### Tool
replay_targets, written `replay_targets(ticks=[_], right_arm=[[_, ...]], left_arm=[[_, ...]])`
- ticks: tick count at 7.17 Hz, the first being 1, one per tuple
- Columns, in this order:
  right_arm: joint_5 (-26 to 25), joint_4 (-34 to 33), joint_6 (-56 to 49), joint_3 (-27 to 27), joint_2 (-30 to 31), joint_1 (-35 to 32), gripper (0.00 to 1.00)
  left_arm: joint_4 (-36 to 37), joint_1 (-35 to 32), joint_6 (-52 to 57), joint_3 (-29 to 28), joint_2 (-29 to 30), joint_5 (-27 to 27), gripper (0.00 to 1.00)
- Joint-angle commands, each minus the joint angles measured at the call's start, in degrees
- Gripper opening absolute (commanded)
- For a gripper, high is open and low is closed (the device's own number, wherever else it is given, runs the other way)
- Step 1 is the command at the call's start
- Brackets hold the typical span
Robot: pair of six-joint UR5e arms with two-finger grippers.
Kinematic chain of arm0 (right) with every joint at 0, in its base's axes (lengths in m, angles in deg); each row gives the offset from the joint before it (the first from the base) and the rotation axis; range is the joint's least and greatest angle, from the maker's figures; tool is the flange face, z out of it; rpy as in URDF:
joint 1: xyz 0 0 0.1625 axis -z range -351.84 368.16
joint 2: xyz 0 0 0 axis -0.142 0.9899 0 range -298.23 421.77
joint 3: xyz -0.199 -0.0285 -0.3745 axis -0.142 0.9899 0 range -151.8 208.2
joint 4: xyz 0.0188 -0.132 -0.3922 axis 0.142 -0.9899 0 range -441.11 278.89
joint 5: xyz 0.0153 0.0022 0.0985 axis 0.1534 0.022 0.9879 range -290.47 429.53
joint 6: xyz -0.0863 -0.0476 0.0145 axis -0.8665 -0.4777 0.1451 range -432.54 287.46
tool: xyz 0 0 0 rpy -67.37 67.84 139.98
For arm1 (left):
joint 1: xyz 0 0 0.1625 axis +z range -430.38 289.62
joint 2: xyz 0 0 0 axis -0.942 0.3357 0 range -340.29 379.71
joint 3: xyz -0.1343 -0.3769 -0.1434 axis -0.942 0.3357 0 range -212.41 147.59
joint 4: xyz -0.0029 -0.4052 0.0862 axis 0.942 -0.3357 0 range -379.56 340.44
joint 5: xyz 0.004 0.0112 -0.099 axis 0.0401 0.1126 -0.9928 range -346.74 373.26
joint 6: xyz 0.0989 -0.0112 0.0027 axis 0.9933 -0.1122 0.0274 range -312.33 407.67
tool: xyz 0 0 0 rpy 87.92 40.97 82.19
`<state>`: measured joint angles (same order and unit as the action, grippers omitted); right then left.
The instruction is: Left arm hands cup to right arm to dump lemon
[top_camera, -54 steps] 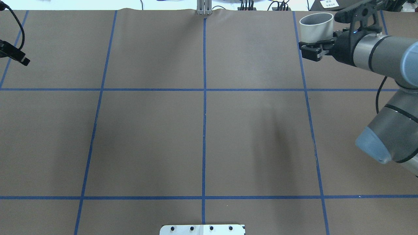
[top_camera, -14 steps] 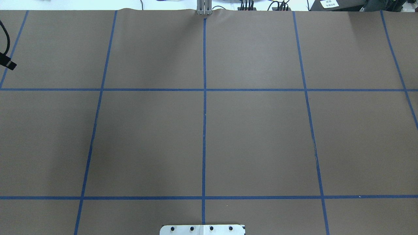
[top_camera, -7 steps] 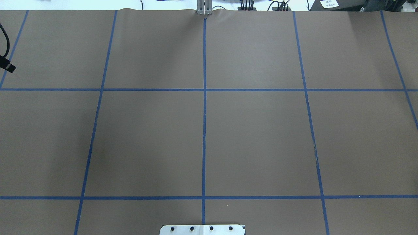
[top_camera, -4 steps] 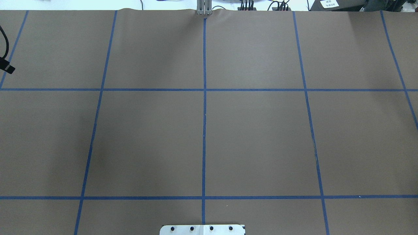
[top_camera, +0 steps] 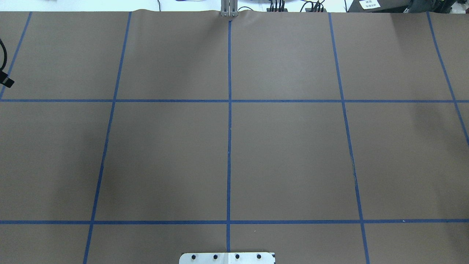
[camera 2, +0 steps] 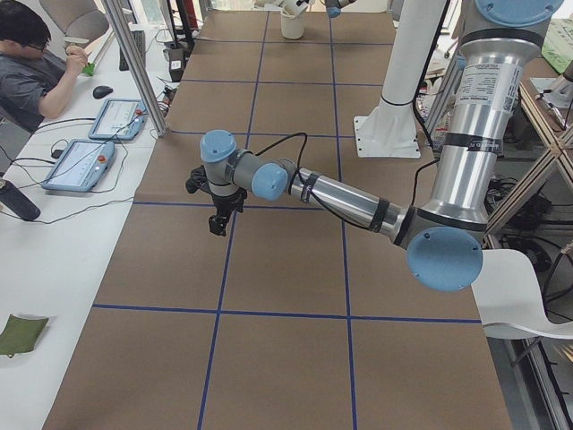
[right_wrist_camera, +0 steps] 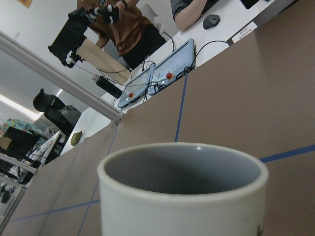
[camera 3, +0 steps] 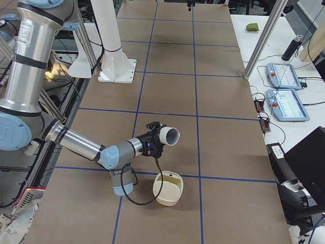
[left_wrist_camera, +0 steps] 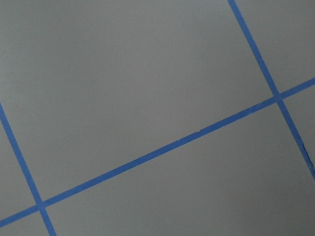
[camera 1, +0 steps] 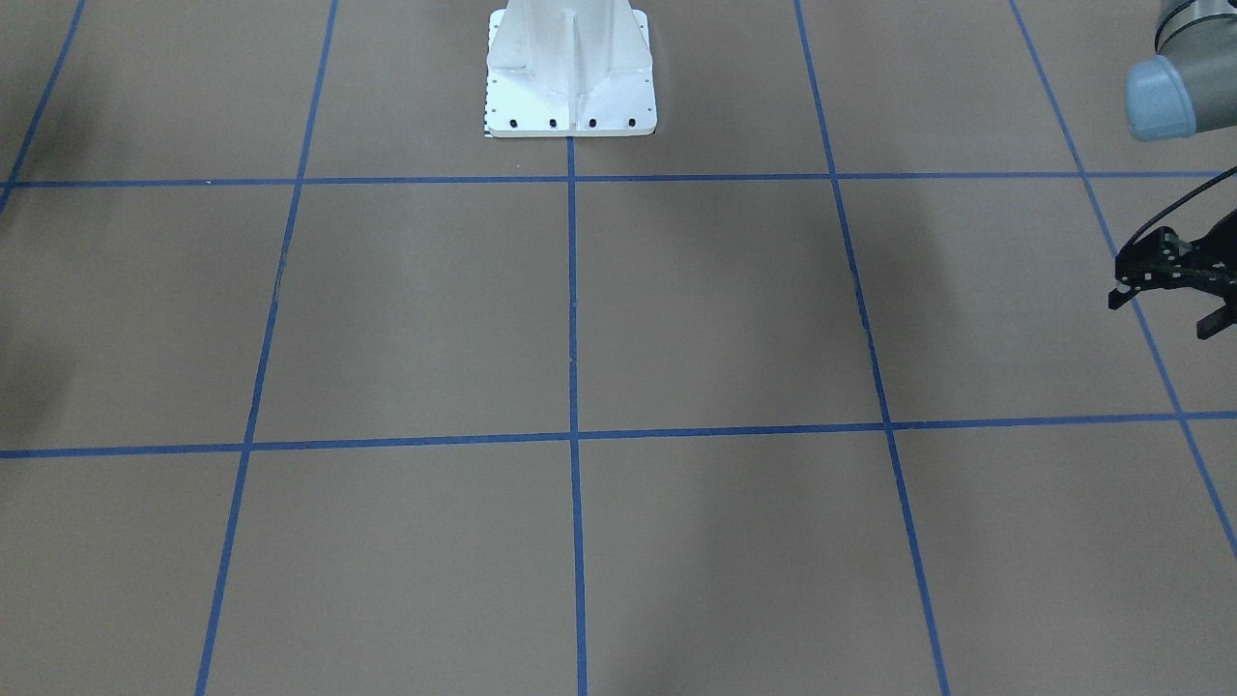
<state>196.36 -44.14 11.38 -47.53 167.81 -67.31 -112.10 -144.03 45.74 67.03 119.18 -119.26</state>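
Observation:
The white cup [camera 3: 170,135] is held in the air by my right gripper [camera 3: 155,142], tipped on its side with its mouth facing away from the arm. In the right wrist view the cup [right_wrist_camera: 182,196] fills the bottom, and the part of its grey inside that shows holds no slice. The lemon slices show in no view. My left gripper [camera 1: 1160,319] hangs open and empty over the table's left end. It also shows in the exterior left view [camera 2: 218,219], and only its edge shows in the overhead view [top_camera: 5,79].
A cream bowl [camera 3: 167,201] stands on the table just below and in front of the tipped cup. The white robot pedestal [camera 1: 570,87] stands at the table's near edge. Operators and tablets [camera 3: 287,76] line the far side.
The right arm with the cup, in the overhead view 7.5 s ago, has left that view. Over the last two seconds the left gripper's edge has crept further out at the left.

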Motion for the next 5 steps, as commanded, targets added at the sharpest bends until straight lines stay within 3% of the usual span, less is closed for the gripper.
replay_targets(ticks=[1, 3, 5], right_arm=[[13.7, -13.8, -15.6, -5.7, -0.1, -5.2, 0.0], [17.7, -25.9, -21.8, -12.5, 0.0, -4.9, 0.0], [19.2, -33.6, -22.4, -14.7, -5.9, -1.4, 0.0]], left_arm=[[0.0, 0.0, 0.0, -0.2, -0.1, 0.2, 1.0], [0.1, 0.1, 0.0, -0.2, 0.0, 0.2, 1.0], [0.2, 0.1, -0.1, -0.3, 0.1, 0.1, 1.0]])
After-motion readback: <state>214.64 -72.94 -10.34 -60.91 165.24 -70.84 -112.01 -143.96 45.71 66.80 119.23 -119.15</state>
